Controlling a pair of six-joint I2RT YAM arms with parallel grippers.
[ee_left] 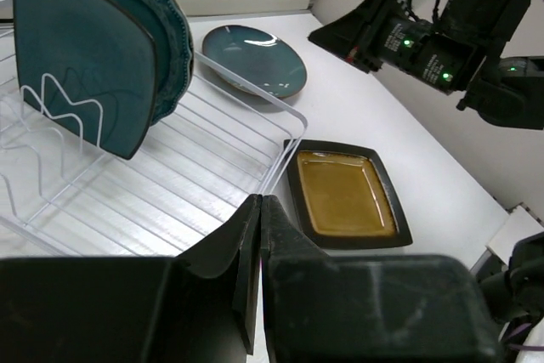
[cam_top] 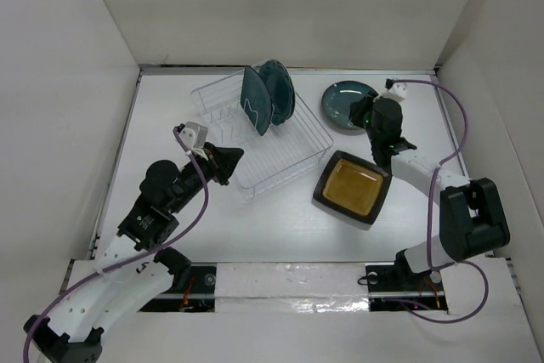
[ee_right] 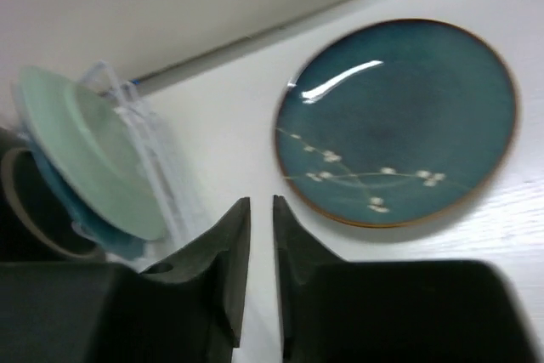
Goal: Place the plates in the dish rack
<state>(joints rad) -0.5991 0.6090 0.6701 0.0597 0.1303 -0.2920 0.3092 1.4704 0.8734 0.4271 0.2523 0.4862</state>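
Observation:
The clear dish rack [cam_top: 285,155] sits mid-table. A teal square plate [cam_top: 255,101] and a teal scalloped plate [cam_top: 279,89] stand upright in it. From the right wrist a pale green plate [ee_right: 85,150] also shows standing in the rack [ee_right: 157,167]. The dark teal round plate [cam_top: 340,99] lies flat at the back right, and the black-rimmed amber square plate [cam_top: 353,187] lies in front of it. My left gripper [cam_top: 238,159] is shut and empty at the rack's near-left edge. My right gripper [cam_top: 359,113] hovers over the round plate's [ee_right: 399,121] near edge, jaws narrowly apart, holding nothing.
White walls close in the table on the left, back and right. A purple cable loops from each arm. In the left wrist view the right arm [ee_left: 442,31] hangs to the right of the round plate [ee_left: 255,57], with the amber plate [ee_left: 344,193] just beyond my fingers.

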